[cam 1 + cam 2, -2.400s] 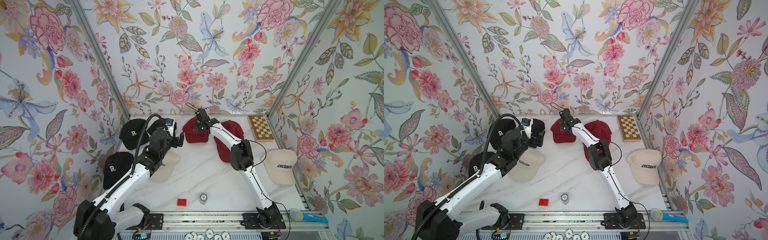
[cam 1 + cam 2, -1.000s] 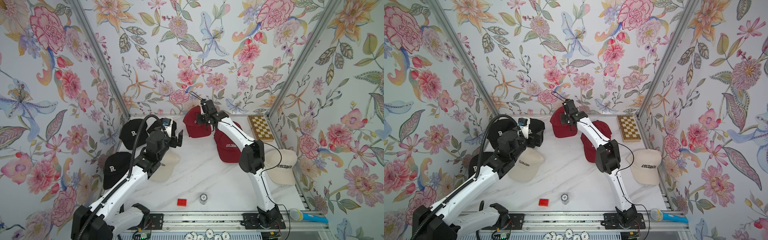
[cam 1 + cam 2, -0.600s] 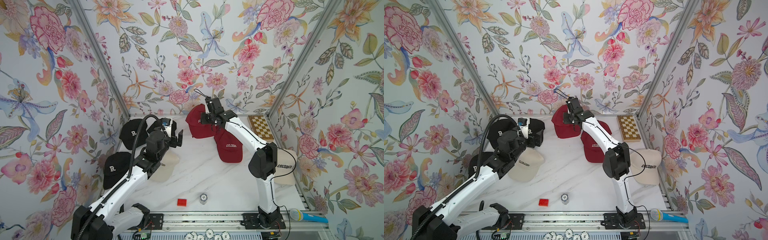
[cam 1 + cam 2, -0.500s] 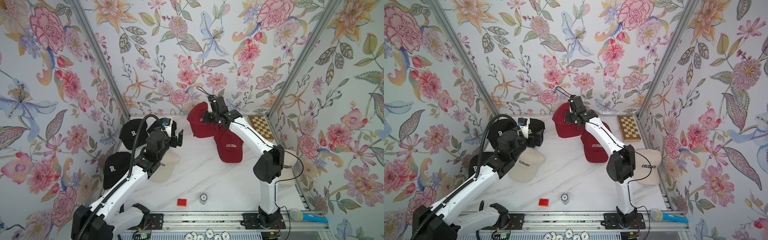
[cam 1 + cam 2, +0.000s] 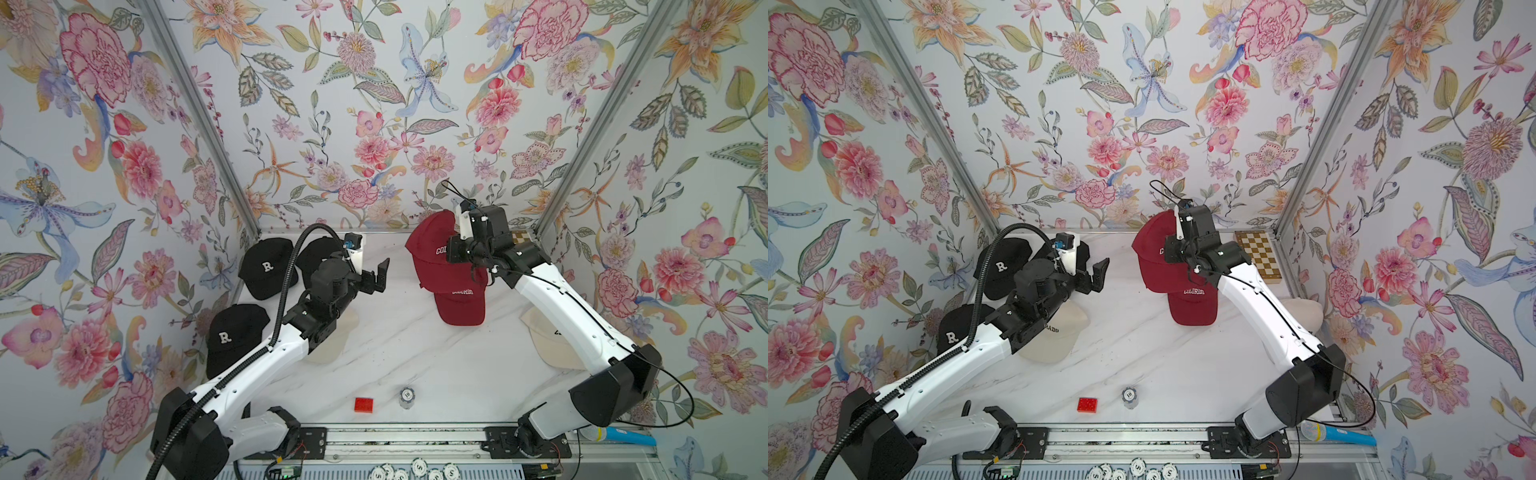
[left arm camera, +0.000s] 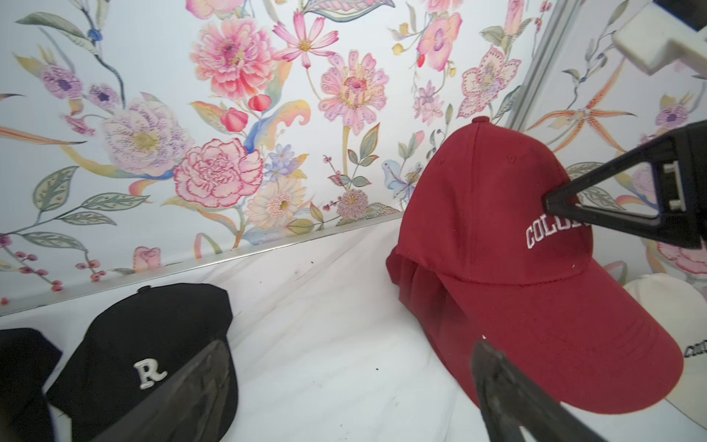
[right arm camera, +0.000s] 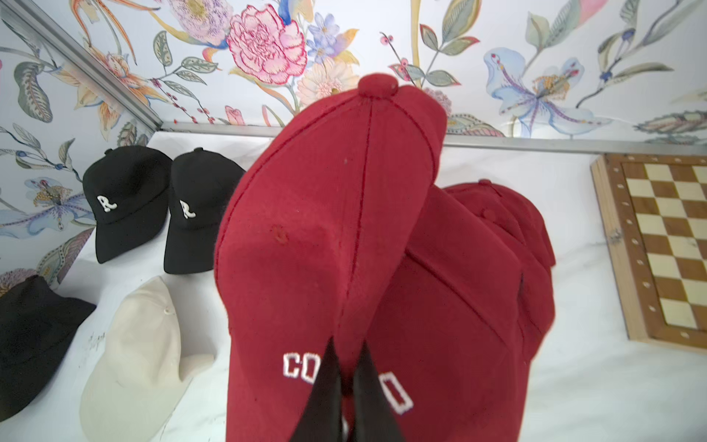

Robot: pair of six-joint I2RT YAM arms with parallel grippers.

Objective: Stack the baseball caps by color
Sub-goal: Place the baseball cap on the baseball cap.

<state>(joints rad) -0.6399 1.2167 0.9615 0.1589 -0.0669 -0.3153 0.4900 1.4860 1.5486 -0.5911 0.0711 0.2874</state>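
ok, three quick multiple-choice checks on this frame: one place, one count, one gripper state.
1. The chessboard lies: A near edge, centre; B under the left arm; C far right corner.
2. Count of black caps in view: A two; B three; C five.
3. The right gripper is: A shut on a red cap; B open, empty; C shut on a cream cap.
Key: 1 C, both top views show it there. 2 B, three show in both top views. 3 A, its jaws pinch the cap's front in the right wrist view.
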